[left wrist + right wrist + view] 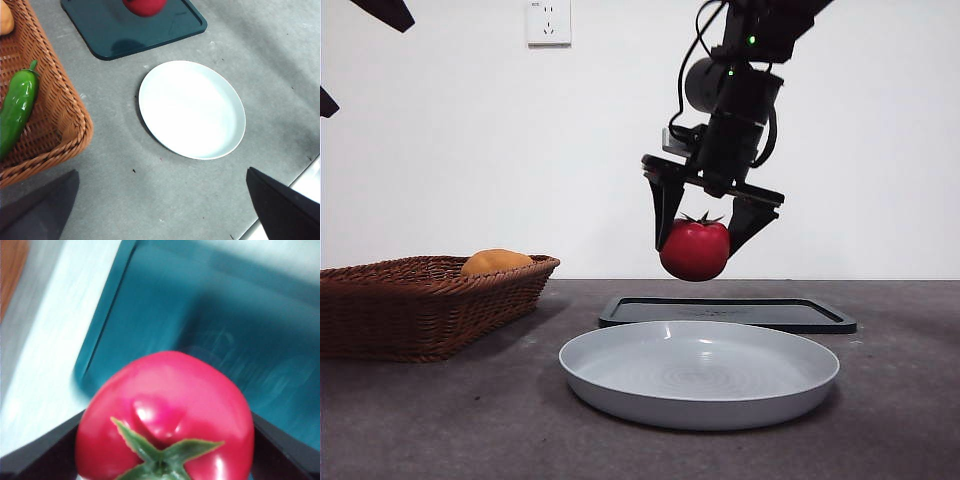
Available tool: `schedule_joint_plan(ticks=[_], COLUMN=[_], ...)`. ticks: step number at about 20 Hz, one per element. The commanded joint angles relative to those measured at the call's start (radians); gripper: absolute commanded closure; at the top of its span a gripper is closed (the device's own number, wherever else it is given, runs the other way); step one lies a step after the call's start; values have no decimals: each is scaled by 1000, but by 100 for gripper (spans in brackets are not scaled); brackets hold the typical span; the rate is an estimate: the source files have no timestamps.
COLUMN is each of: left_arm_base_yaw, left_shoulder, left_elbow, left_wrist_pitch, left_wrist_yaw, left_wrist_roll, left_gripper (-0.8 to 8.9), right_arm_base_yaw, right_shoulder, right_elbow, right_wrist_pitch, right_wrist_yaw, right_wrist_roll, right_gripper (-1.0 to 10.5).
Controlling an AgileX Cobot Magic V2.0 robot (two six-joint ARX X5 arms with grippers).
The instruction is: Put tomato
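A glossy red tomato with a green calyx hangs in the air above the dark tray, held between the black jaws of my right gripper. The right wrist view shows the tomato large and close, with the dark tray below it. From the left wrist camera only the tomato's lower part shows, over the tray. My left gripper hovers high over the table with its jaws wide apart and nothing between them.
A white plate lies on the grey table in front of the tray; its bare face shows from above. A wicker basket at the left holds an orange-yellow fruit and a green pepper.
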Motion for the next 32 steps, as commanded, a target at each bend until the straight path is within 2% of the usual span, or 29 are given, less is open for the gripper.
schedule_joint_plan(ticks=[1,6,12,14,18,21,24,27,30,32], left_arm_base_yaw=[-3,-3,-3,-3,-3,-3,-3,-3,-3,-3], left_shoulder=[5,5,5,5,5,5,5,5,5,5], left_elbow=[8,8,8,8,8,8,8,8,8,8], left_wrist_pitch=[11,30,29,30,30,29,29,29,29,29], left_wrist_yaw=[5,5,5,5,5,5,5,5,5,5], left_wrist_roll=[-2,-2,-2,-2,-2,-2,-2,-2,-2,-2], left_gripper=[156,156,156,156,156,156,156,156,156,156], right_arm_base_yaw=[-9,-22,-23,-24,-32,-43,-42,-20,26,54], right_shoulder=[68,108,108,108,107,102,86,-1,-81,-143], right_elbow=[53,55,58,72,225,401,559,572,569,525], right_wrist_pitch=[-3,-6,-4,-9,-121,-274,-410,-411,-420,-420], right_wrist_yaw=[-1,11,26,25,26,28,83,84,156,169], right_wrist_roll=[-4,-10,-21,-20,-20,-20,-32,-42,-84,-90], right_gripper=[659,646,318,267,267,267,267,268,268,269])
